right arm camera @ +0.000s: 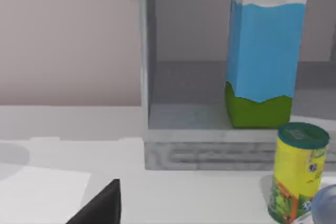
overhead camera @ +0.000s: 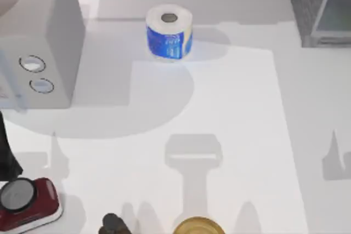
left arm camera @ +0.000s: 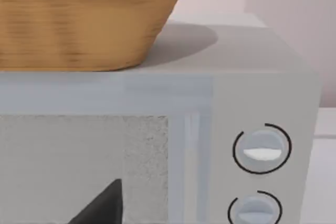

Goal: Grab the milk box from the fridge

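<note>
- The milk box [right arm camera: 265, 51] is an upright carton with a white folded top, flat sky-blue sides and a green band at its foot.
- It stands inside the fridge [right arm camera: 210, 124], on the pale speckled floor of the open compartment, near the front lip and just right of the grey frame post.
- In the top view the fridge [overhead camera: 321, 6] is a dark speckled cabinet with a glassy panel, at 1 o'clock on the table [overhead camera: 236, 108].
- A yellow can [right arm camera: 296, 171] with a green lid stands on the table just in front of the fridge, below the carton.
- A blue-and-white paper roll [overhead camera: 169, 31] stands on end at 12 o'clock.
- A light grey box [overhead camera: 41, 42] with two round dials sits at 10 o'clock; a woven basket [left arm camera: 84, 19] rests on its top.
- A red and white scale [overhead camera: 27, 201] lies at 8 o'clock.
- The table is smooth white, with a pale wall behind.
- Each wrist view shows a dark finger tip; how far either gripper is open I cannot tell.
</note>
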Controlling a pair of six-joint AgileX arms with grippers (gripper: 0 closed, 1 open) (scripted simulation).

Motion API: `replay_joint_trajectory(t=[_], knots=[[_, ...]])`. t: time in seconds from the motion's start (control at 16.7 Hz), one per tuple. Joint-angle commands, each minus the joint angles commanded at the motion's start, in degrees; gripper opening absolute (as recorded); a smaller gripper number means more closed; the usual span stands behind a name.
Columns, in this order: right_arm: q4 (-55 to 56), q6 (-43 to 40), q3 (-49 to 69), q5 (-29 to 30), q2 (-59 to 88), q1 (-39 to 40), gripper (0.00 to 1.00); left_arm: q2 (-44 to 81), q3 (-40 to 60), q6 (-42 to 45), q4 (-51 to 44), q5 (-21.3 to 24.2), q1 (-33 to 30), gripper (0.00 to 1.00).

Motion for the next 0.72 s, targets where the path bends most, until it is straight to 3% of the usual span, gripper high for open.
replay_joint_trajectory(t=[0.3,0.72], knots=[[3.32,-0.23,0.97,-1.12,1.85,-1.02,1.00,0.00,0.00,0.00,0.00,0.00,0.00,1.00],[24.58,-0.71,5.89,-7.51,20.14,-8.93,1.00,0.00,0.00,0.00,0.00,0.00,0.00,1.00]])
